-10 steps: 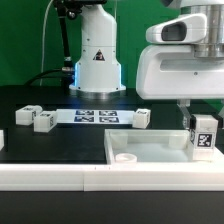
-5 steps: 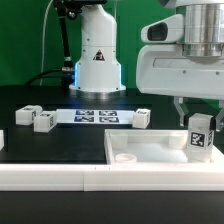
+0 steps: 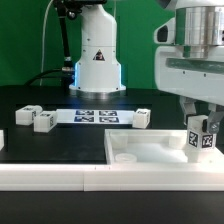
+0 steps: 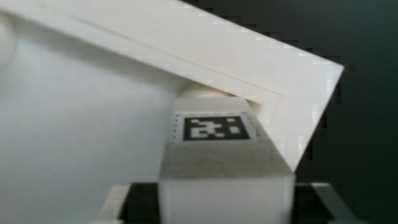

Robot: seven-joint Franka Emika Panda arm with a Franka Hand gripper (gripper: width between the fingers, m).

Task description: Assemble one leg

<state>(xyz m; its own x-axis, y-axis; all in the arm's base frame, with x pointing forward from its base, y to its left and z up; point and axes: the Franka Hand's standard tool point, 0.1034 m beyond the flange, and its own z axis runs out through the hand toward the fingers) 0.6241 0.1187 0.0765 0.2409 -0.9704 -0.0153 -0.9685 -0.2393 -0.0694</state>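
Observation:
My gripper (image 3: pixel 201 130) is shut on a white leg (image 3: pixel 203 141) with a black-and-white tag. It holds the leg upright over the corner of the white tabletop (image 3: pixel 150 150) at the exterior view's right. In the wrist view the leg (image 4: pixel 217 150) stands between my dark fingers (image 4: pixel 139 200), with its far end at the tabletop's raised corner rim (image 4: pixel 267 75). I cannot tell whether the leg touches the tabletop. Four more pieces lie on the black table: three at the exterior view's left (image 3: pixel 23 114) (image 3: pixel 44 121) and one in the middle (image 3: pixel 143 118).
The marker board (image 3: pixel 95 115) lies flat on the table behind the tabletop. The robot's white base (image 3: pixel 97 60) stands at the back. A white ledge (image 3: pixel 60 175) runs along the front edge.
The gripper has turned about its vertical axis with the leg in it. The leg's tag now faces less to the front.

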